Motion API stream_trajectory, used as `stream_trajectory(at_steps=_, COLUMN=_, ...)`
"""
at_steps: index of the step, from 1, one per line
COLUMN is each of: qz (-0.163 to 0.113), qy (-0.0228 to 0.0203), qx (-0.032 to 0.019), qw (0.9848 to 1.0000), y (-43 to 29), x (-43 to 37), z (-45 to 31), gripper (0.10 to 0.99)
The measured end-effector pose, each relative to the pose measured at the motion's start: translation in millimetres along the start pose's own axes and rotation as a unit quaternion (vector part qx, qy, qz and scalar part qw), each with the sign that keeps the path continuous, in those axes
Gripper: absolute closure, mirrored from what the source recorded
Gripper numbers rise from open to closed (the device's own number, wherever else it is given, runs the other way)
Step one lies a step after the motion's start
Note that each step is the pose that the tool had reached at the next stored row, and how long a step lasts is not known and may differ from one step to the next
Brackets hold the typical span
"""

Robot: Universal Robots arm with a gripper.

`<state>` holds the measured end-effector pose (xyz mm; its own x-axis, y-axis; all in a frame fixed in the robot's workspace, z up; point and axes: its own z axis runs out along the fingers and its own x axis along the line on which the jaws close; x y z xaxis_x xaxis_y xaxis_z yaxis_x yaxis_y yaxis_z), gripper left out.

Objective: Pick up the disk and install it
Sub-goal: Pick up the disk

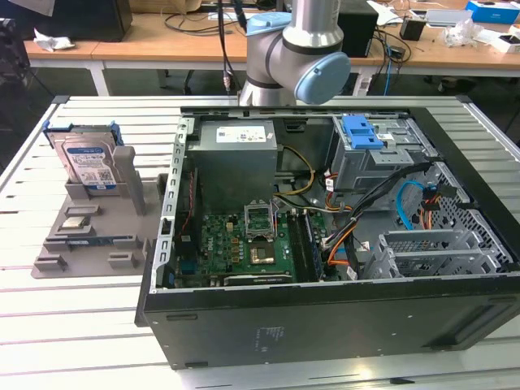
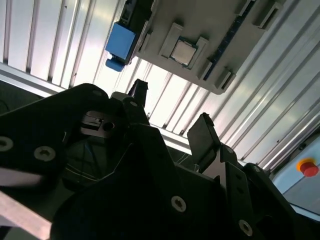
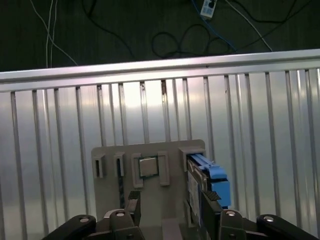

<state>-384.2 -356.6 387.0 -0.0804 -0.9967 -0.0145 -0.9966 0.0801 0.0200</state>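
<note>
The disk (image 1: 88, 162), a silver drive with a white-and-blue label in a blue bracket, stands on edge in a grey holder (image 1: 89, 236) on the exterior view's left. In the first wrist view the disk (image 3: 207, 180) shows beyond one fingertip of my gripper (image 3: 171, 205). The gripper is open, high above the holder (image 3: 150, 150), with nothing between its fingers. In the second wrist view the disk's blue bracket (image 2: 120, 42) lies past the open gripper (image 2: 170, 112).
A small square silver chip (image 1: 77, 221) (image 3: 148, 166) (image 2: 183, 50) sits in the same holder. The open computer case (image 1: 325, 203) fills the exterior view's right, with a drive bay and blue clip (image 1: 361, 134). The arm's base (image 1: 292, 49) stands behind it. A red button (image 2: 307, 167) sits beside the slatted table.
</note>
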Motion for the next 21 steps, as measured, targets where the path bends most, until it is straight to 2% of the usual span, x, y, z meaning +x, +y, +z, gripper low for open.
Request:
stream_trajectory(at_steps=13, qz=-0.002, qy=0.0, qx=0.0, qw=1.0, y=-7.7, x=-37.3, z=2.2, gripper=0.486)
stream_trajectory(at_steps=21, qz=-0.002, qy=0.0, qx=0.0, qw=1.0, y=-13.1, x=-48.9, z=8.5, gripper=0.486)
